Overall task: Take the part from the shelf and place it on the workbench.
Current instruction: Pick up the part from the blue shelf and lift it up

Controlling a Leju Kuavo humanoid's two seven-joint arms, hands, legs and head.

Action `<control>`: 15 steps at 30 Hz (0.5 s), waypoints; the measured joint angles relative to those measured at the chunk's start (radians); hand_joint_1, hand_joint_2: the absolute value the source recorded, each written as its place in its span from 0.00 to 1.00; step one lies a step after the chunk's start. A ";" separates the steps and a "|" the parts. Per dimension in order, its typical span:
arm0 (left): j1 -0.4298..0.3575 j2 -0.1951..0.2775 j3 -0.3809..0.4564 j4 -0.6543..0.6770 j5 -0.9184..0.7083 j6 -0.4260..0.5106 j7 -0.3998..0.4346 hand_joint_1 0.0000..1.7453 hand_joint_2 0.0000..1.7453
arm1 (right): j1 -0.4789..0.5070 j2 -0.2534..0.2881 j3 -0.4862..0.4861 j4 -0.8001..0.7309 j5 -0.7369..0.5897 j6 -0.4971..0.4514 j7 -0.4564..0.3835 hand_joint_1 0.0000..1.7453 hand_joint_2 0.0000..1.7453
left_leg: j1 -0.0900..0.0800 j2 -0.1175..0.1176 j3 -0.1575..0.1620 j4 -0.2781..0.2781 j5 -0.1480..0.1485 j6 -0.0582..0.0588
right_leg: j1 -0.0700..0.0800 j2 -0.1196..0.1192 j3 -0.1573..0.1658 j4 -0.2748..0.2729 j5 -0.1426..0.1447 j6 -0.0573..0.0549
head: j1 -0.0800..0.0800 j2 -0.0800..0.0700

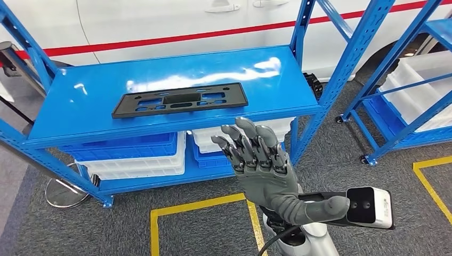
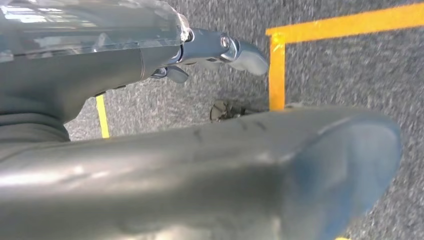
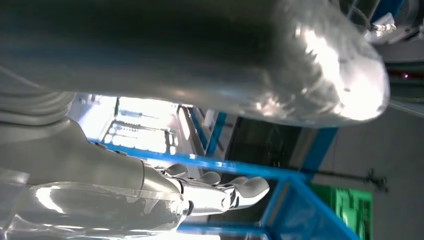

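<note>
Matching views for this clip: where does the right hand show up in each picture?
Head view: right hand raised at lower centre, fingers spread, below the shelf's front edge.
Left wrist view: not in it.
Right wrist view: right hand enters from the left edge, empty.
Shared landmark: the blue shelf frame.

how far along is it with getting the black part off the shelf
Nothing looks done yet: the black part lies flat on the blue shelf, untouched. In hand: the right hand is raised in front of the shelf edge, fingers apart, holding nothing. The left hand hangs over the grey floor, and whether it is open is unclear. Left: reach, grasp, lift, carry to the workbench.
</note>
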 joint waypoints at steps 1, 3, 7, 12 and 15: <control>0.000 0.000 0.003 0.000 -0.002 0.000 0.001 0.00 0.00 | 0.000 0.000 0.002 -0.004 0.000 -0.001 0.000 0.00 0.00 | 0.001 0.001 0.000 -0.001 -0.002 -0.005 | -0.003 -0.001 0.002 -0.004 0.002 -0.003 | 0.000 0.000; -0.002 0.000 0.006 0.001 -0.004 0.000 0.001 0.00 0.00 | -0.001 0.002 0.007 -0.011 0.001 -0.001 0.000 0.00 0.00 | 0.001 0.012 -0.009 0.025 -0.022 -0.017 | -0.009 -0.006 0.010 -0.017 0.004 -0.009 | -0.004 0.000; -0.004 -0.001 0.008 0.002 -0.010 0.000 0.003 0.00 0.00 | 0.004 0.005 0.010 -0.015 0.013 -0.007 -0.004 0.00 0.00 | 0.018 0.038 -0.126 0.254 -0.119 -0.045 | -0.013 -0.020 0.016 -0.023 0.001 -0.016 | -0.011 0.000; -0.003 -0.001 0.008 0.003 -0.019 -0.002 0.006 0.00 0.00 | 0.007 0.005 0.010 -0.016 0.022 -0.012 -0.006 0.00 0.00 | 0.033 0.052 -0.051 0.075 0.001 -0.060 | -0.020 -0.024 0.029 -0.015 -0.013 0.004 | -0.012 0.000; -0.005 -0.002 0.008 0.004 -0.023 -0.003 0.009 0.00 0.00 | 0.007 0.005 0.010 -0.017 0.026 -0.016 -0.006 0.00 0.00 | 0.025 0.054 -0.017 0.002 0.009 -0.039 | -0.015 -0.025 0.032 -0.016 -0.018 0.023 | -0.012 0.000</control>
